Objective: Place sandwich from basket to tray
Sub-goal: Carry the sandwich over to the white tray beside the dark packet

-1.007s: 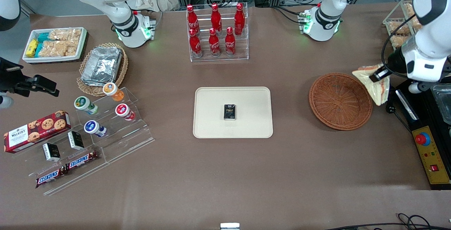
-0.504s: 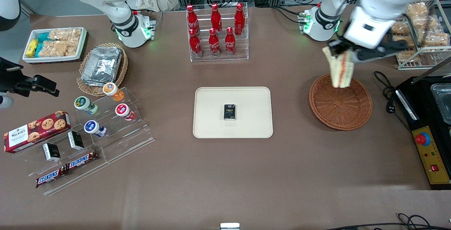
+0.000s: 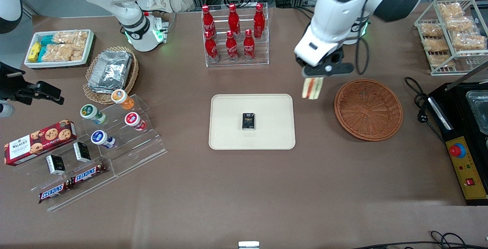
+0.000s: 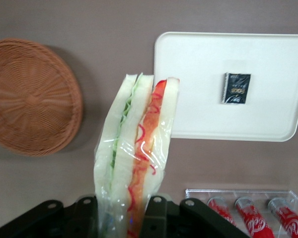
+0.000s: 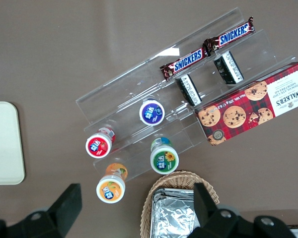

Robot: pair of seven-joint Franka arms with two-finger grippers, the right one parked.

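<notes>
The claw (image 3: 313,74) hangs in the air between the basket (image 3: 368,109) and the tray (image 3: 252,121), a little farther from the front camera than both. It is clamped on the sandwich (image 3: 312,88), which hangs down from it by one end with the wrapped filling edge showing; in the wrist view the two fingers (image 4: 158,214) press on the bread from both sides.

The sandwich is out of the basket and not yet over the tray. I think the carry is the step now. To do it well, the arm should go on toward the parked arm's end until the sandwich is over a bare part of the tray, not over the small black packet (image 3: 248,121) in the middle. Then it should lower slowly and let go only when the sandwich touches, because soft bread dropped from high may tip or roll over the low rim onto the surface (image 3: 244,188).
</notes>
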